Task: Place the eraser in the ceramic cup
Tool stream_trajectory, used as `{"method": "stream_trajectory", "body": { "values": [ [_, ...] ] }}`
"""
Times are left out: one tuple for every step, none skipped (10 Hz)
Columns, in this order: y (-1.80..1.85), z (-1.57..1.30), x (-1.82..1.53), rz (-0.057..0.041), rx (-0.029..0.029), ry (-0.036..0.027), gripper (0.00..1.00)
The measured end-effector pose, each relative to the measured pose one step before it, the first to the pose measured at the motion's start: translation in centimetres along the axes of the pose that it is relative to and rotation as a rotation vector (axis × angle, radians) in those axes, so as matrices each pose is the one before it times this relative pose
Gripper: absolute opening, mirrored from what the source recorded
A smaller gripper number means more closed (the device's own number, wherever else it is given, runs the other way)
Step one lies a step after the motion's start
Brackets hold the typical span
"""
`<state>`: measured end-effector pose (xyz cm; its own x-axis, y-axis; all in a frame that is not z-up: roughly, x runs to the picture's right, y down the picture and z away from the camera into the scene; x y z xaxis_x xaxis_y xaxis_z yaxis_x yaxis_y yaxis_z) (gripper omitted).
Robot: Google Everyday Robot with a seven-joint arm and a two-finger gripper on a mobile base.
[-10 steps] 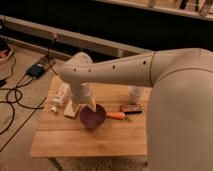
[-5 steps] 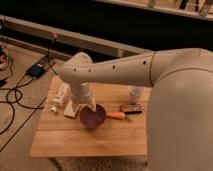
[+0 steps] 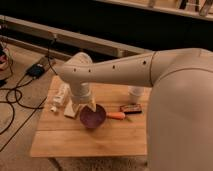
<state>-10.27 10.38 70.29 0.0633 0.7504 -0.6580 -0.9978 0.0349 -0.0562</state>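
The eraser (image 3: 70,110), a small pale beige block, lies on the wooden table (image 3: 85,142) at its left side, just left of the dark purple bowl (image 3: 92,118). The ceramic cup (image 3: 135,94), small and white, stands upright at the back right, partly behind my arm. My gripper (image 3: 82,106) points down from the wrist, over the bowl's left rim. The wrist hides much of it, and I cannot tell whether it touches the eraser.
A longer white tube (image 3: 61,95) lies left of the eraser. An orange object (image 3: 116,115) and a dark flat bar (image 3: 130,108) lie right of the bowl. Cables (image 3: 15,100) and a dark box (image 3: 36,70) are on the floor at left.
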Motion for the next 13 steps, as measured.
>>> {"method": "stream_trajectory", "body": {
  "values": [
    [-0.003,0.002,0.001,0.00004,0.00008,0.00002,0.65],
    [0.005,-0.002,0.0,-0.00005,-0.0001,-0.00002,0.65],
    [0.01,0.005,0.003,-0.00024,0.00007,0.00008,0.65],
    [0.021,0.05,-0.002,-0.00095,0.0007,0.00027,0.65],
    [-0.026,0.206,-0.172,0.00219,0.00113,0.0006,0.65],
    [-0.173,0.314,-0.373,0.00768,0.0048,-0.00134,0.65],
    [-0.085,0.492,-0.764,0.01498,0.00309,-0.00495,0.65],
    [0.342,0.651,-1.402,0.01641,0.0053,-0.0119,0.65],
    [0.359,0.305,-0.477,0.00341,0.00144,-0.00151,0.65],
    [0.828,0.532,-0.969,0.00492,-0.00261,-0.00472,0.65],
    [0.647,0.475,-0.914,0.00289,-0.00012,-0.00414,0.65],
    [0.704,0.493,-0.835,0.00027,0.00112,-0.00182,0.65],
    [0.648,0.537,-0.852,-0.00264,0.00951,-0.00733,0.65]
  ]
}}
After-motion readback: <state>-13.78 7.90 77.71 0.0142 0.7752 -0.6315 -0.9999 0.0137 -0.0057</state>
